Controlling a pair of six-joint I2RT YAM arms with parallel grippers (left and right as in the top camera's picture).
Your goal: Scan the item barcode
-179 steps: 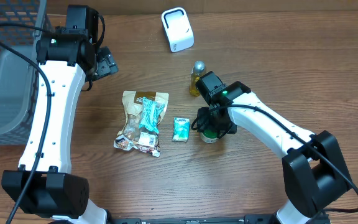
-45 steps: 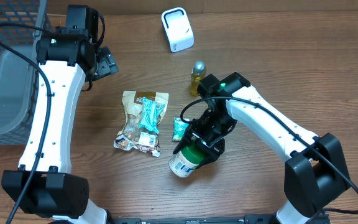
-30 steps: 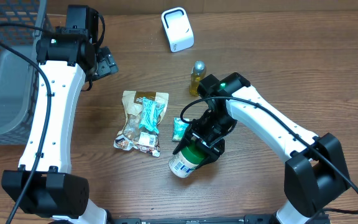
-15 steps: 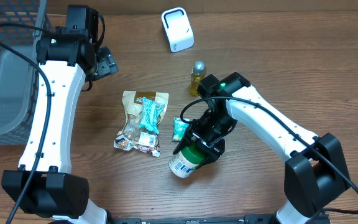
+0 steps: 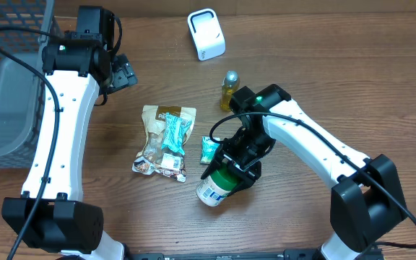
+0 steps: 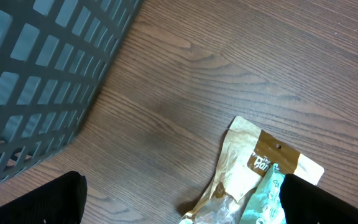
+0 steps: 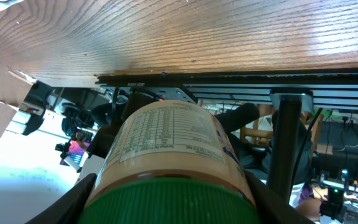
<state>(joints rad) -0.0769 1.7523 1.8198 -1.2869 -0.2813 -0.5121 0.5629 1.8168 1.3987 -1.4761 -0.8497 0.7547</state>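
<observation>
A jar [image 5: 215, 185] with a green lid [image 7: 173, 198] and a tan printed label [image 7: 166, 134] hangs tilted above the table's front middle, its white base pointing down-left. My right gripper [image 5: 235, 165] is shut on it near the lid, and both fingers [image 7: 67, 205] press the jar's sides in the right wrist view. I make out no barcode on the label. The white scanner [image 5: 206, 34] stands at the back of the table, well away from the jar. At the far left my left gripper [image 5: 125, 72] hangs open with nothing in it; its fingertips [image 6: 36, 202] frame wood and part of a snack bag.
A tan snack bag [image 5: 165, 137] with a teal packet on it lies left of the jar; its top shows again [image 6: 253, 168] in the left wrist view. A small teal packet [image 5: 209, 149] lies beside the jar. A yellow bottle [image 5: 229, 89] stands behind. A grey basket [image 5: 6, 72] fills the left edge.
Six seconds ago the jar stood on the table under my right gripper; it now hangs lifted and tilted. Nothing has moved over the last second and a half.
</observation>
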